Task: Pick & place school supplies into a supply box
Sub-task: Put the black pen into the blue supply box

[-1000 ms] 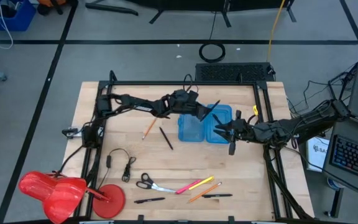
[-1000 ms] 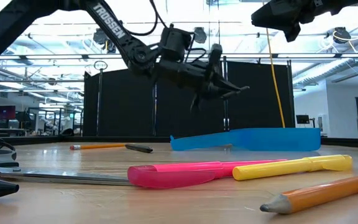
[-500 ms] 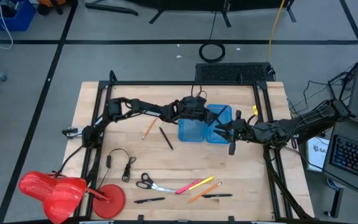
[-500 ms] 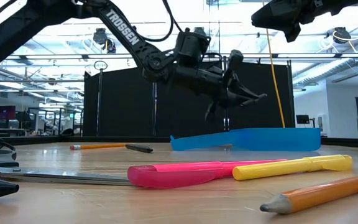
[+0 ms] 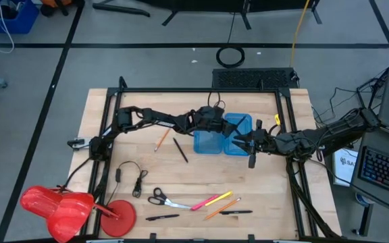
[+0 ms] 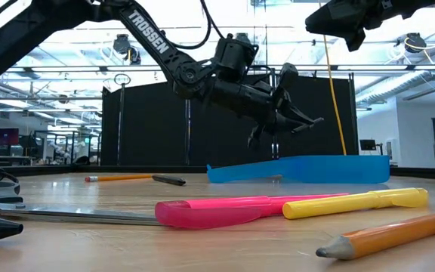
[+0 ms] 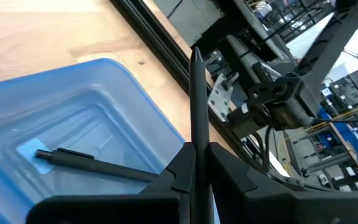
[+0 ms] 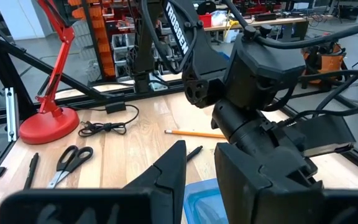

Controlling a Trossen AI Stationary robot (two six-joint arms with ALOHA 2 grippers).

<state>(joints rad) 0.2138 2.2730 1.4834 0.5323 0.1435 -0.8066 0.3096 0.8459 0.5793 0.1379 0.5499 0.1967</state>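
One thin black pen [image 7: 196, 106] pinched roughly level in left gripper [image 7: 194, 163] above translucent blue supply box [image 5: 223, 133] at table's far middle, another pen [image 7: 95, 163] lying inside, right gripper [image 5: 240, 141] parted, empty, beside box.

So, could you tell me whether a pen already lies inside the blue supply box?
Yes, the left wrist view shows a black pen lying in the blue supply box.
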